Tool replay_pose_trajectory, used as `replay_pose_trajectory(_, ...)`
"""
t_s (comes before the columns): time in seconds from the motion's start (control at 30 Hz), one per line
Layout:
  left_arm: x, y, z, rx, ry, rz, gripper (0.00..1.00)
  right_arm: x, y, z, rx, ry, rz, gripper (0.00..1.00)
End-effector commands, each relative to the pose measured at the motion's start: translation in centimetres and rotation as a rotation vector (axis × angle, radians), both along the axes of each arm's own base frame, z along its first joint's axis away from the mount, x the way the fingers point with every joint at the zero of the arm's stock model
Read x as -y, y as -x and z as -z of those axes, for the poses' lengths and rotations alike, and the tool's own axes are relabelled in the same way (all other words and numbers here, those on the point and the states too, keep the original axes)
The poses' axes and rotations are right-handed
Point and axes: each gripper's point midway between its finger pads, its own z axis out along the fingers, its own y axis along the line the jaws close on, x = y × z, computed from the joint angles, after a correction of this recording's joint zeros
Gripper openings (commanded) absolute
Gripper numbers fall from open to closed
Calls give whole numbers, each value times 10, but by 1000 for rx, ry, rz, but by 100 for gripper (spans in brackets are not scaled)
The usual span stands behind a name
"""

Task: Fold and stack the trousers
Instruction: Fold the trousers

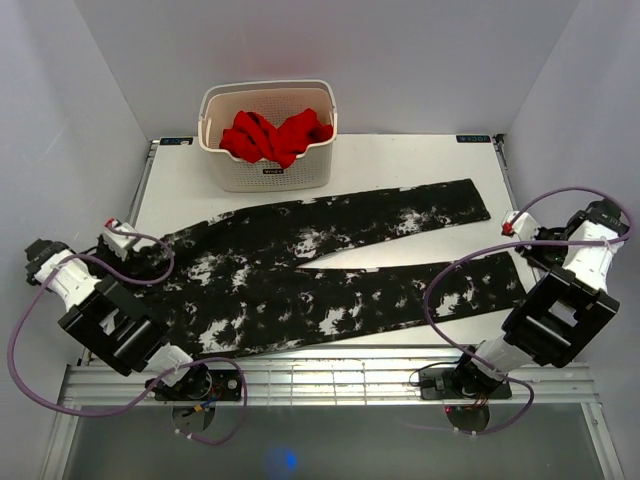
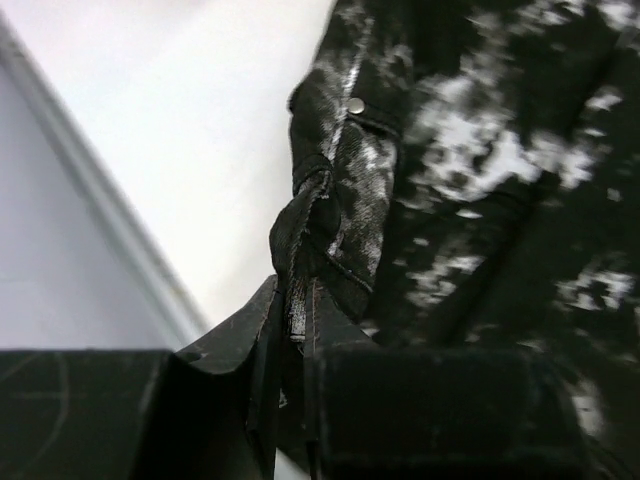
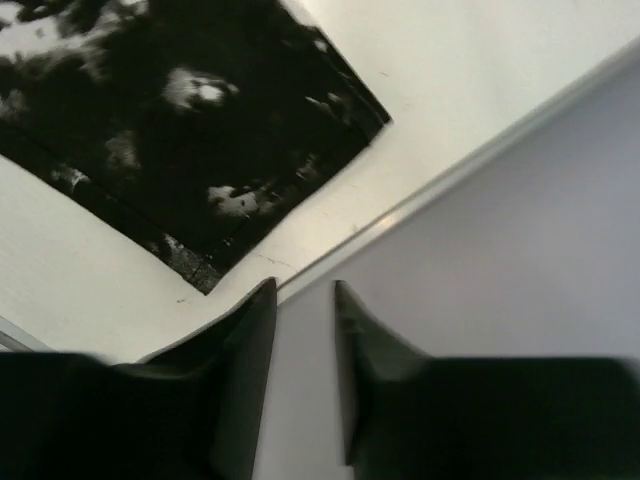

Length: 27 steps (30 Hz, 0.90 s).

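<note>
Lying spread across the white table [image 1: 400, 160], the trousers [image 1: 320, 270] have their waist at the left and both legs running to the right, splayed slightly apart, the far leg ending near the far right corner and the near leg reaching close to the right edge. The left gripper [image 2: 290, 300] sits at the left edge of the table with its jaws closed on a bunched fold of the waistband, which twists up out of the fingertips just below a small metal rivet. The right gripper [image 3: 305, 290] hangs over the table's right rim, just beside the near leg's hem, its jaws parted by a narrow gap with nothing between them. At the far side stands a cream basket [image 1: 265, 175] holding a crumpled red garment [image 1: 275, 135].
</note>
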Motion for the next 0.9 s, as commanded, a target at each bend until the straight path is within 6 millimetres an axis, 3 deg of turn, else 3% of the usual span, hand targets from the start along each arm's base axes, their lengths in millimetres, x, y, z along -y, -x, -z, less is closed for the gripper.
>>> replay_pose_trajectory(0.0, 23, 16, 23, 11, -15, 95, 0, -9, -10, 2, 37, 23, -27, 42)
replay_pose_trajectory(0.03, 24, 15, 25, 16, -6, 95, 0, -20, -21, 1, 40, 11, -44, 60)
replay_pose_trajectory(0.07, 25, 12, 22, 33, 9, 96, 0, -26, -29, -1, 44, -11, -45, 86)
replay_pose_trajectory(0.1, 25, 9, 21, 37, 21, 95, 0, -26, -45, -18, 73, -26, -7, 93)
replay_pose_trajectory(0.17, 19, 0, 18, 42, 32, 93, 0, -43, -73, -19, 66, -102, -10, 98)
replay_pose_trajectory(0.2, 17, -5, 17, 49, 32, 96, 0, -41, -96, -44, 117, -120, 29, 98)
replay_pose_trajectory(0.23, 15, -8, 20, 36, 55, 85, 0, -50, -113, -33, 80, -183, 26, 98)
replay_pose_trajectory(0.3, 9, -17, 17, 43, 38, 87, 0, -55, -138, -38, 78, -239, 34, 94)
replay_pose_trajectory(0.33, 8, -19, 19, 32, 52, 79, 0, -57, -166, -41, 79, -275, 53, 94)
replay_pose_trajectory(0.37, 6, -23, 21, 25, 52, 82, 0, -62, -177, -41, 69, -312, 59, 93)
replay_pose_trajectory(0.43, 6, -31, 23, 21, 43, 91, 0, -67, -211, -33, 67, -343, 57, 91)
replay_pose_trajectory(0.57, 9, -45, 29, -12, 51, 103, 0, -79, -245, 2, 54, -300, 3, 91)
replay_pose_trajectory(0.67, 11, -56, 34, -42, 61, 118, 0, -89, -256, 30, 49, -269, -38, 96)
replay_pose_trajectory(0.73, 9, -61, 40, -59, 64, 118, 0, -93, -272, 35, 104, -261, -58, 98)
replay_pose_trajectory(0.87, 6, -68, 44, -69, 57, 107, 0, -97, -296, 47, 165, -271, -49, 93)
